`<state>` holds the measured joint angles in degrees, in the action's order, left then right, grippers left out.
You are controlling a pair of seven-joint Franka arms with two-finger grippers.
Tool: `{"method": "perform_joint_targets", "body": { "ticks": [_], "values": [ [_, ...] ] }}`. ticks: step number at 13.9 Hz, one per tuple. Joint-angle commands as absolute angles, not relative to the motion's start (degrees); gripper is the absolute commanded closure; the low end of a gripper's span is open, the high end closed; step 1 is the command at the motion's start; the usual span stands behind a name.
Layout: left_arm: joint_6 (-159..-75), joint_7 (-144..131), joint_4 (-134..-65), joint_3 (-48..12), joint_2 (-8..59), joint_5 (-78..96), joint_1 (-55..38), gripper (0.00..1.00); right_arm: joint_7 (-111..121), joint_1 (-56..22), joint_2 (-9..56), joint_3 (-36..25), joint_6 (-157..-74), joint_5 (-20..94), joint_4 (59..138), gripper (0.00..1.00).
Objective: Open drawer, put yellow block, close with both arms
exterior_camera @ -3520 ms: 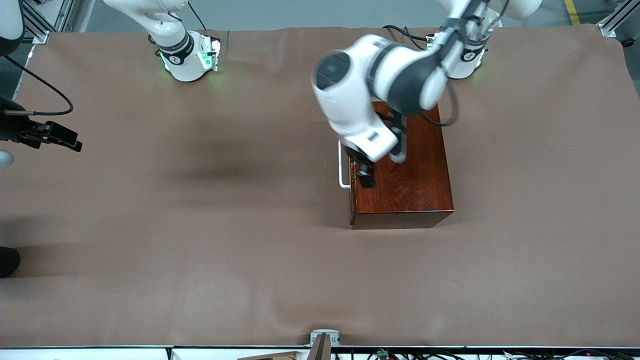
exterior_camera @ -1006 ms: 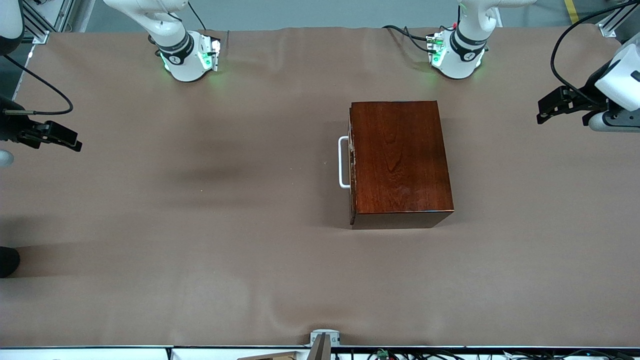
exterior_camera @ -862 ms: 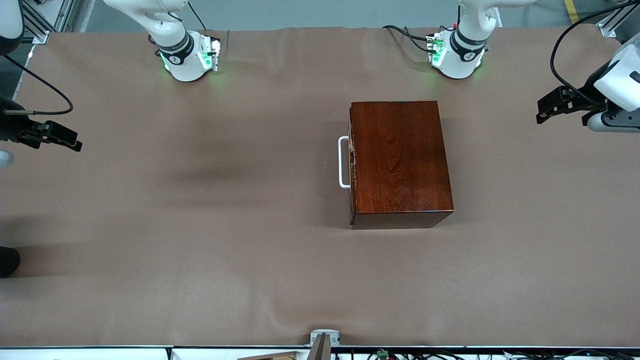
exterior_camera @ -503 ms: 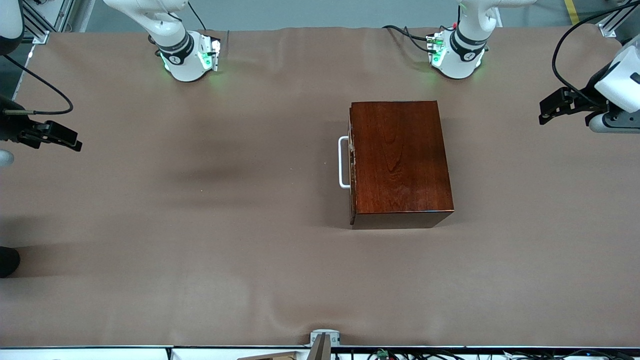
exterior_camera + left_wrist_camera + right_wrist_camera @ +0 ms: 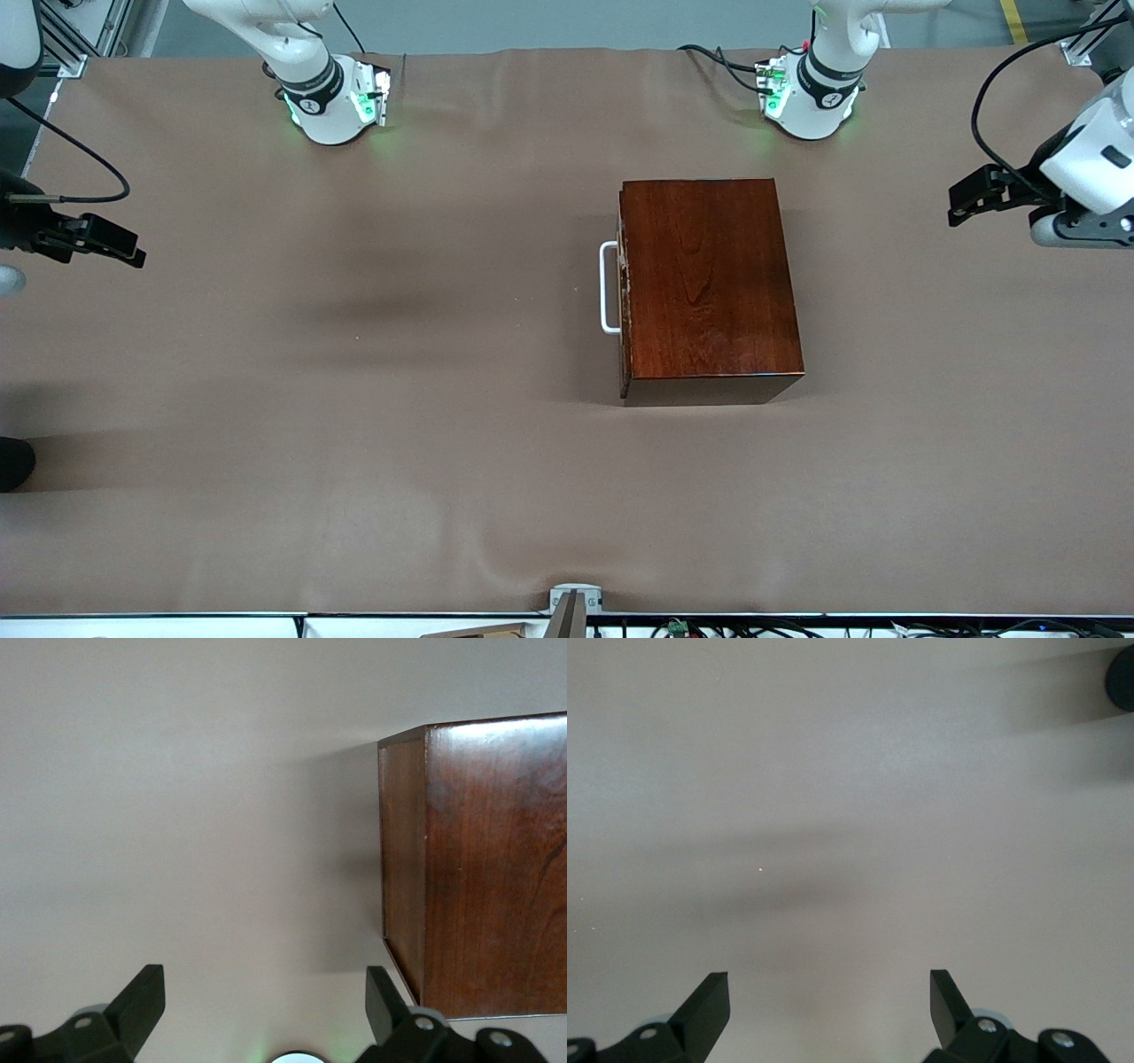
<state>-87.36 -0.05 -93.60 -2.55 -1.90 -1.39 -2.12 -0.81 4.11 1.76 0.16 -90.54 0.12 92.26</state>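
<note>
A brown cloth covers the counter (image 5: 354,443). A glossy red-brown wooden box (image 5: 709,283) rests on it toward the left arm's end. Its drawer (image 5: 624,292) is shut.

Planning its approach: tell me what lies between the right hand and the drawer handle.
Only bare brown table between right hand and handle, per the front view.

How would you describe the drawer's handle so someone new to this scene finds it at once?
On the brown table stands one glossy dark red-brown wooden box, toward the left arm's end. On the box's face turned toward the right arm's end sits the handle, a white U-shaped bar. It is the only white part on the dark box.
</note>
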Motion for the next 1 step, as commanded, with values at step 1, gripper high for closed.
{"method": "perform_joint_targets", "body": {
  "ticks": [1],
  "values": [
    [-85.8,-1.1,-90.0,-3.1,-0.3,-2.5,-2.3,0.0,-0.4,4.7,1.2,0.8,-89.8,0.1,92.0,0.0]
  ]
}}
